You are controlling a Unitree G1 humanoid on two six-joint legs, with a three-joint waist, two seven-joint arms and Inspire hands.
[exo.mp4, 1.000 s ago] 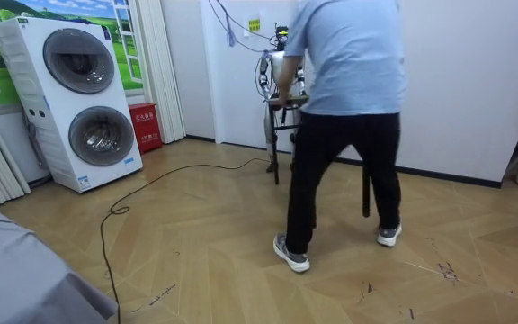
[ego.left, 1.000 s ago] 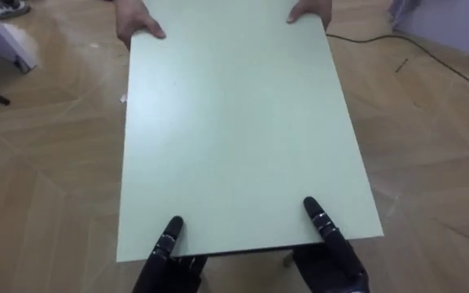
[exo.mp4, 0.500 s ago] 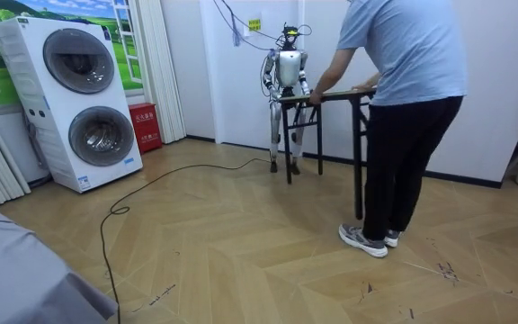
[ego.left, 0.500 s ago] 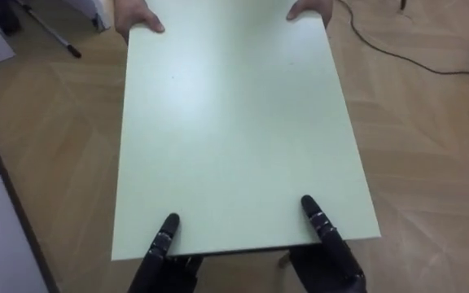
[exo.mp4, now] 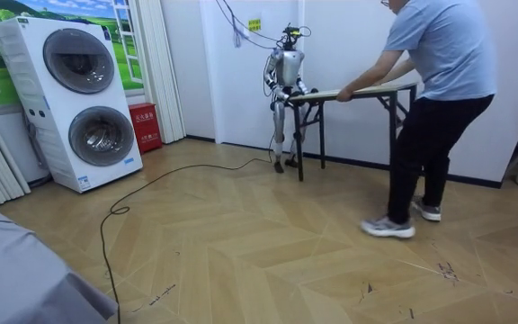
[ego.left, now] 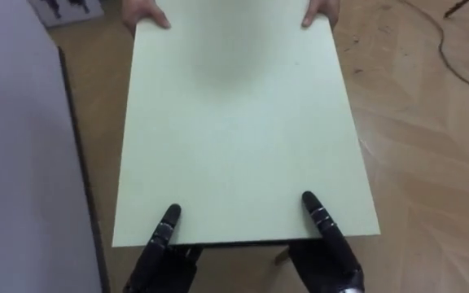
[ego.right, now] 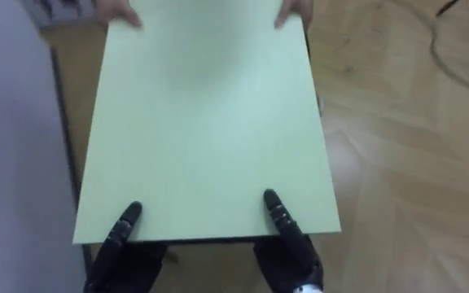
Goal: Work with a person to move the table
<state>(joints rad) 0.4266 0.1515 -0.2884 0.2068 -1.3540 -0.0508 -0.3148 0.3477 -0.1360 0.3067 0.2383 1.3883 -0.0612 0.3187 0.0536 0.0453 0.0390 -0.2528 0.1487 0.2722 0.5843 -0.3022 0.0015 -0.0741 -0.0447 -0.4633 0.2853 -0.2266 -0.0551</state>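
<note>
A table with a pale green top (ego.left: 238,122) stretches away from me over the wooden floor. My left hand (ego.left: 163,251) grips its near edge at the left, thumb on top and palm below. At the right of that edge my right hand (ego.left: 326,247) grips it the same way. A person's hands (ego.left: 146,13) hold the far edge at both corners. In the room view I stand by the white wall at the table's (exo.mp4: 360,90) left end, and the person (exo.mp4: 439,81) leans in at its right end, holding it off the floor.
A grey surface (ego.left: 19,163) runs close along my left side. A dark cable (exo.mp4: 151,184) lies across the floor. A stacked washer and dryer (exo.mp4: 70,99) and a red box (exo.mp4: 142,126) stand at the room view's left. Open floor lies to my right.
The person has stepped to the room view's right and the table has gone with them. My view has shifted, bringing the grey surface in at left. Both hands keep their hold.
</note>
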